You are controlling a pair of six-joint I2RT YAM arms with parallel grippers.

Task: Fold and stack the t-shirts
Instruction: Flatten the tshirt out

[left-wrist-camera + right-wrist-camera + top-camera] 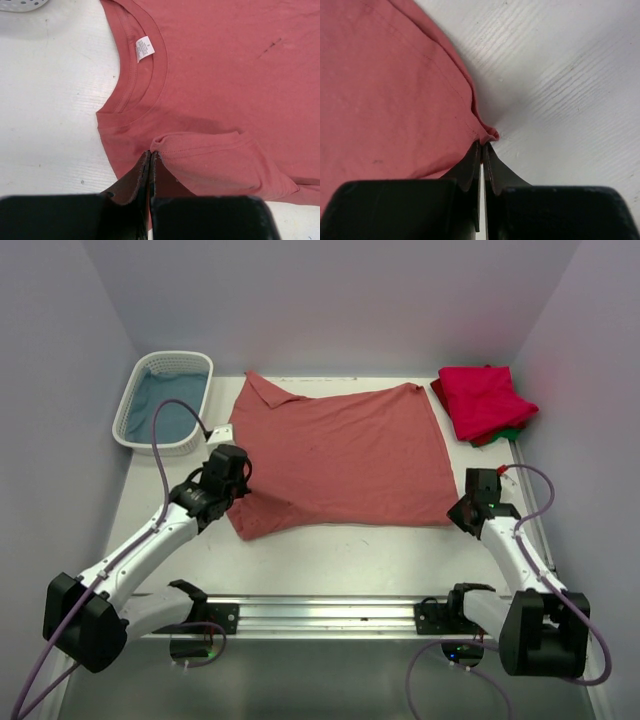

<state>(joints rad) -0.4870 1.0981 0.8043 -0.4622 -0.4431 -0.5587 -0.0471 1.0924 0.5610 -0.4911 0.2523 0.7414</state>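
The left gripper (151, 152) had its jaws pressed tight together on a fold of sleeve hem, pinching the salmon-red t-shirt (340, 455) just below the curve of its collar. A small white neck label (143, 48) showed inside that collar, a little beyond the pinch. Over on the other side, the right gripper (481, 144) was closed just as tightly on the near corner of the same shirt's bottom hem, the cloth puckered into a little knot right at the fingertips.

Between the two pinches the shirt lay spread nearly flat across the middle of the white table (330, 560), collar end to the left, hem end to the right.

In the far right corner sat the crimson-pink t-shirt (485, 400), folded, with only an edge of the green t-shirt (512, 433) peeping out beneath it. In the far left corner stood a white lattice basket (128, 415) with some blue cloth (168, 410) inside, well apart from the spread shirt.
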